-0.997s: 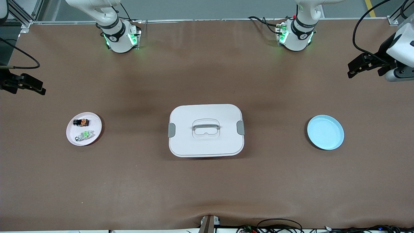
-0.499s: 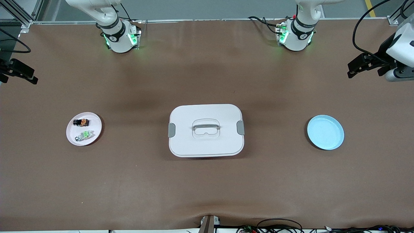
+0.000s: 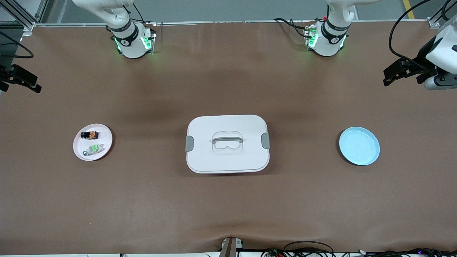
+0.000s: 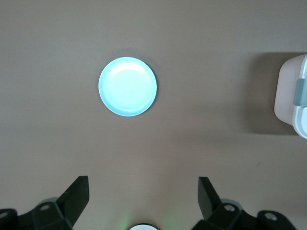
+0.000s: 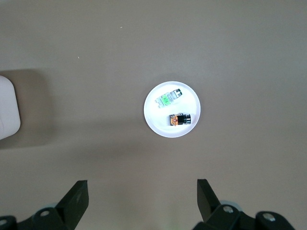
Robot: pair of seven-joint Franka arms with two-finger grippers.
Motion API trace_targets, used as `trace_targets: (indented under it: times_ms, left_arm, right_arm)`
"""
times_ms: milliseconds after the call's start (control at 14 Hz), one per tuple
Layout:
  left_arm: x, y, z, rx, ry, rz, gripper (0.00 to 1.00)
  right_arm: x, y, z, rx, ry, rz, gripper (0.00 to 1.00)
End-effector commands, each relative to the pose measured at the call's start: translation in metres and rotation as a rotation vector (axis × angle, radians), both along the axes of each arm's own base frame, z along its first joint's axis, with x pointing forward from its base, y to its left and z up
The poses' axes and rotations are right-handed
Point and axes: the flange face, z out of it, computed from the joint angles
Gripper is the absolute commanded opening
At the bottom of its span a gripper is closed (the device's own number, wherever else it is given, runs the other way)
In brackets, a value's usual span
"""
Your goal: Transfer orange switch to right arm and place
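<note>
The right gripper (image 3: 22, 79) had drifted up the frame's left edge, then settled there, jaws spread, nothing held. The left gripper (image 3: 401, 71) waited, released, at upper right. The orange switch (image 3: 89, 135) lay untouched on the white plate (image 3: 104, 137), lower left of centre. No pickup begun.

White box (image 4: 295, 96) cut off by both wrist views' edges; orange switch (image 3: 89, 135) detail too small.

We see white arm shells on right arm (image 3: 121, 21), dark grey joint bands, green lights at bases, black looping cables, matte black wedge-shaped fingers (image 5: 76, 199), silver screws.
</note>
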Motion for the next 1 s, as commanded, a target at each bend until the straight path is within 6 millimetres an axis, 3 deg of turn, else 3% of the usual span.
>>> trace_targets:
  times_ms: [0, 427, 926]
  left_arm:
    - [-0.005, -0.001, 0.005, -0.008, 0.004, -0.022, 1.0]
    - [-0.005, -0.001, 0.006, -0.009, 0.001, -0.021, 1.0]
    - [-0.003, -0.002, 0.013, -0.012, -0.019, -0.013, 1.0]
  right_arm:
    - [-0.002, 0.0, 0.002, 0.012, -0.011, -0.006, 1.0]
    - [-0.003, -0.01, 0.009, 0.011, -0.017, -0.026, 1.0]
    - [-0.003, -0.008, 0.013, 0.009, -0.023, -0.02, 1.0]
